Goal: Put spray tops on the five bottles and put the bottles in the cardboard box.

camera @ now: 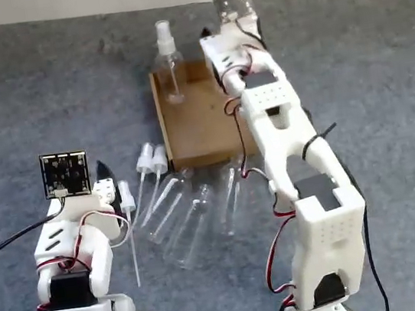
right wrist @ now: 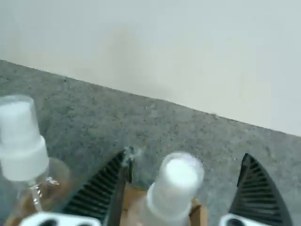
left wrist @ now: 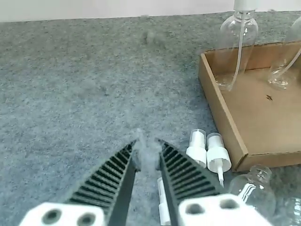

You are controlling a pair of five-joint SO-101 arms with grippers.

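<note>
Right claw [right wrist: 186,157] spread wide, ribbed black fingers [right wrist: 99,190] flanking, not touching, the white domed spray top [right wrist: 175,183] of a clear bottle [left wrist: 288,66] upright in the shallow cardboard box [camera: 197,134] toward the far edge of the grey felted surface [left wrist: 70,94]; left claw [left wrist: 147,145] narrowly parted, empty, near loose spray tops [left wrist: 207,150].

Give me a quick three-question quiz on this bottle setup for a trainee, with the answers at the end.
1. How many uncapped bottles lie on the carpet?
2. True or false: the right gripper is shut on a capped bottle.
3. Where are the loose spray tops? A) in the cardboard box B) on the carpet beside the box C) screwed onto the lying bottles.
Key: 1) three. 2) false, it is open around the bottle's top. 3) B.
</note>
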